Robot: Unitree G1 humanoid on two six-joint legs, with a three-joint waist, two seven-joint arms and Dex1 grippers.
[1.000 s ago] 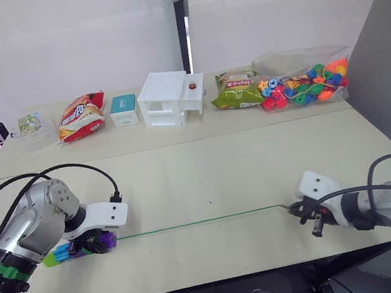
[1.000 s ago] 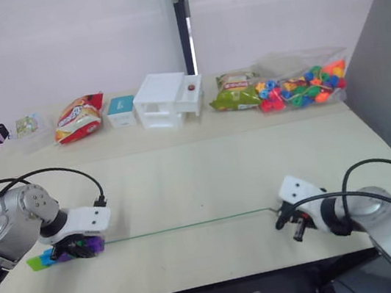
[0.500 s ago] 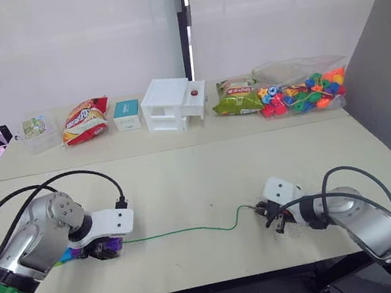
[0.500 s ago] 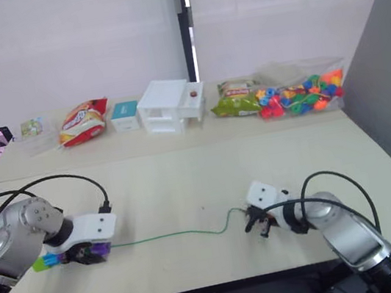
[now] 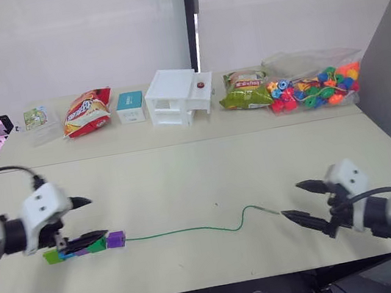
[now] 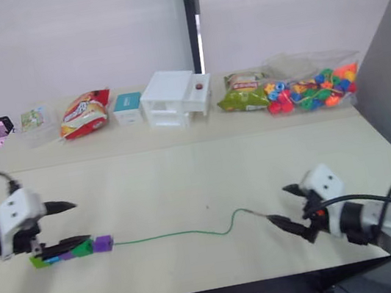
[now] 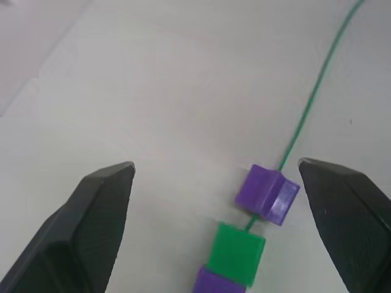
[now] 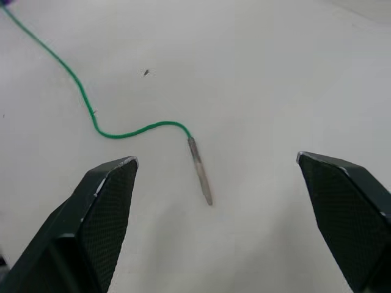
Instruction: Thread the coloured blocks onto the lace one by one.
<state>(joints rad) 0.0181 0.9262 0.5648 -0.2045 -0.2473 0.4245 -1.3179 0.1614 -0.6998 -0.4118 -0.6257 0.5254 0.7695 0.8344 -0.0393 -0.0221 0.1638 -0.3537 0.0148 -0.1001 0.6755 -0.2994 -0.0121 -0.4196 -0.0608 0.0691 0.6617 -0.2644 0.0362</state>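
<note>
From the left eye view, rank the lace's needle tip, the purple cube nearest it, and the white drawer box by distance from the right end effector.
1. Needle tip, just to its left.
2. Purple cube, far left along the lace.
3. White drawer box, at the table's back.

Measured from the right end effector.

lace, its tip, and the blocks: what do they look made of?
Lace: thin green cord, probably woven or plastic; it lies in soft curves. Tip: stiff, straight, grey, dull sheen; metal or hard plastic, can't tell. Blocks: smooth hard plastic by their look, with flat faces, crisp edges and solid colour.
</note>
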